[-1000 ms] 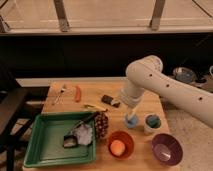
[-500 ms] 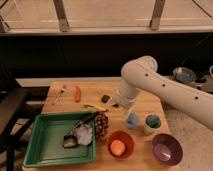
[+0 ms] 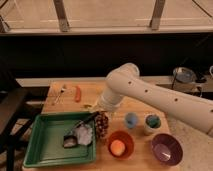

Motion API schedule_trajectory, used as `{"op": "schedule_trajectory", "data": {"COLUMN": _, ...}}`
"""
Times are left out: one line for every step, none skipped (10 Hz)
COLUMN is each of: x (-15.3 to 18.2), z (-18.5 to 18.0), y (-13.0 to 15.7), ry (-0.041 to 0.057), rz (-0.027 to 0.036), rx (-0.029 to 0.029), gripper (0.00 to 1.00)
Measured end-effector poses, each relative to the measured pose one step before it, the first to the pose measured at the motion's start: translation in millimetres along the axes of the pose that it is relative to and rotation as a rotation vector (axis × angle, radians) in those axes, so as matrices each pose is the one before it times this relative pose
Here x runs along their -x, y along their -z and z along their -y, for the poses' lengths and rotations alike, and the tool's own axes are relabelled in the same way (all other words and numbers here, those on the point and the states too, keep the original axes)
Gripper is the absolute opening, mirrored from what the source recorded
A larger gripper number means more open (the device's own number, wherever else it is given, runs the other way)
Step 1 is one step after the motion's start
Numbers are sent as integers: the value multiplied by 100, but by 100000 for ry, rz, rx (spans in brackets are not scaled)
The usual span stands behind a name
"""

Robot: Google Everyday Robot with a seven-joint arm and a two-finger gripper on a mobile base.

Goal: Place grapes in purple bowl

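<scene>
The gripper point(image 3: 89, 120) hangs low over the right rim of the green tray point(image 3: 45, 147), toward the front edge of the desk point(image 3: 92, 95); it is partly open. The grapes point(image 3: 103, 125) sit just beside it, at the tray's right rim. The purple bowl point(image 3: 166, 149) stands at the front right corner, well apart from them. Between the two lies an orange bowl point(image 3: 120, 138) holding a round orange fruit point(image 3: 117, 147). A blue cup and a white cup stand behind the bowls.
</scene>
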Motion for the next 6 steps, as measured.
{"op": "schedule_trajectory", "data": {"x": 147, "z": 605, "y": -2177, "ry": 3688, "rz": -523, "rx": -692, "gripper": 65}}
{"op": "schedule_trajectory", "data": {"x": -83, "z": 81, "y": -853, "ry": 756, "rz": -292, "rx": -538, "gripper": 65}}
{"op": "schedule_trajectory", "data": {"x": -367, "z": -201, "y": -667, "ry": -701, "rz": -749, "rx": -201, "gripper": 65}}
{"op": "schedule_trajectory", "data": {"x": -396, "z": -433, "y": -256, "ry": -1119, "rz": -656, "rx": 27, "gripper": 65}}
{"op": "schedule_trajectory", "data": {"x": -574, "z": -1010, "y": -19, "ry": -1637, "rz": -1071, "rx": 566, "gripper": 65}}
{"op": "schedule_trajectory", "data": {"x": -537, "z": -901, "y": 216, "ry": -1470, "rz": -1101, "rx": 560, "gripper": 65}}
